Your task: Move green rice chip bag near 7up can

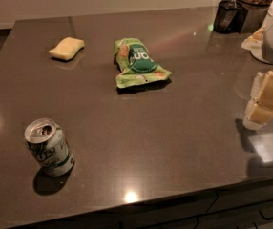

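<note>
The green rice chip bag [139,63] lies flat on the dark countertop [174,128], towards the back middle, with its round dark green logo facing up. The 7up can [48,147] stands upright near the front left, its silver top opened. My gripper [259,113] hangs at the right edge of the view, above the counter's right side. It is far to the right of the bag, holds nothing that I can see, and touches neither thing. The bag and the can are well apart.
A pale yellow sponge [67,48] lies at the back left. A dark container [227,15] and other items stand at the back right corner. The counter's front edge runs along the bottom, with drawers [251,209] below it.
</note>
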Robot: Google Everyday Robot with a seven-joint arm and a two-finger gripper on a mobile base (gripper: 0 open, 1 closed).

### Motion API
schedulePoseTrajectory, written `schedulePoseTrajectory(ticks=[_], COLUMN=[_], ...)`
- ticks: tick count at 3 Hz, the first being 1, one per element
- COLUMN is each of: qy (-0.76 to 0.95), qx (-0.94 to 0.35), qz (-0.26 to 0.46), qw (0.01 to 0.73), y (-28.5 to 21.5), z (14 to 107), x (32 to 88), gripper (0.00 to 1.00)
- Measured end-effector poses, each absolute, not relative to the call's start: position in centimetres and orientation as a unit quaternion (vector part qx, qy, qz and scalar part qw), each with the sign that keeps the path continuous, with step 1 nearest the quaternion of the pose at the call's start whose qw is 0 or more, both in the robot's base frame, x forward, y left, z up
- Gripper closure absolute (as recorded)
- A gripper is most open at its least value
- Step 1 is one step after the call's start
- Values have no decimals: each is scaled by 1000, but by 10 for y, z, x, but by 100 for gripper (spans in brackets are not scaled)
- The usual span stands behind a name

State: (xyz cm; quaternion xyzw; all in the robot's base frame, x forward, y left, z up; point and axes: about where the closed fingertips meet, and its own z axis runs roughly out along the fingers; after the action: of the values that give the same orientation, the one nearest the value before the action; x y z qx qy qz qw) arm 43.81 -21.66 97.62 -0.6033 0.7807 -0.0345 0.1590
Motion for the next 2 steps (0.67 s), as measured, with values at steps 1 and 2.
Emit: schedulePoseTrajectory(ticks=[1, 2], qy=[781, 786], qx=[-603, -594], qz=[-34, -52], qw=[159, 162], y=[-217, -208], z=[976, 974], x=[438, 466], gripper=[0, 0])
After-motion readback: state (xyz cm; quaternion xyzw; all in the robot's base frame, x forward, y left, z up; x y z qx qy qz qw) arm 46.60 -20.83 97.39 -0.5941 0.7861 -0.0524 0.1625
